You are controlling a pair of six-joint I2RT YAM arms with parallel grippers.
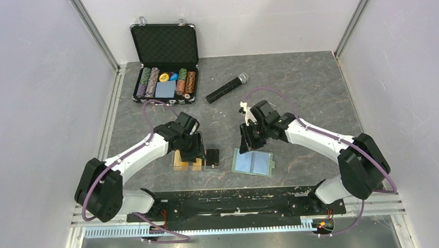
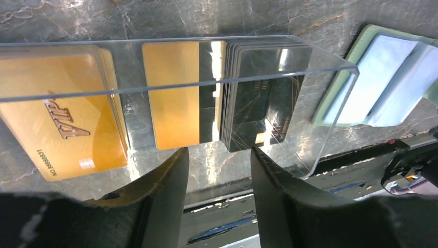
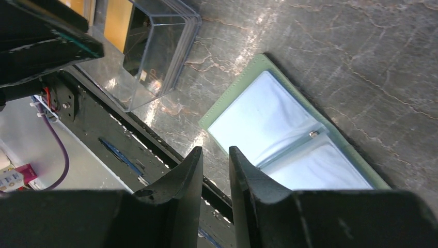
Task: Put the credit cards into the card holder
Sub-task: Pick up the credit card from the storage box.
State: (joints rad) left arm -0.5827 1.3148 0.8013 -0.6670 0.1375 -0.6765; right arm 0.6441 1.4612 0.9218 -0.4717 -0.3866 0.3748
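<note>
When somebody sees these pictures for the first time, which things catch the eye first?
Probably the open case of colourful poker chips at the far left. Next, the clear tray holding orange cards and black cards near the left claw, and beside it the open green card holder with its pale blue inside.

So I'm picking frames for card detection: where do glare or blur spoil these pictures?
Left wrist: reflections streak the clear tray wall and the black cards; its fingers are blurred. Right wrist: sheen washes out the card holder on its pale inside; its fingers are sharp. Top external: even light, sharp, but the orange cards look tiny.
</note>
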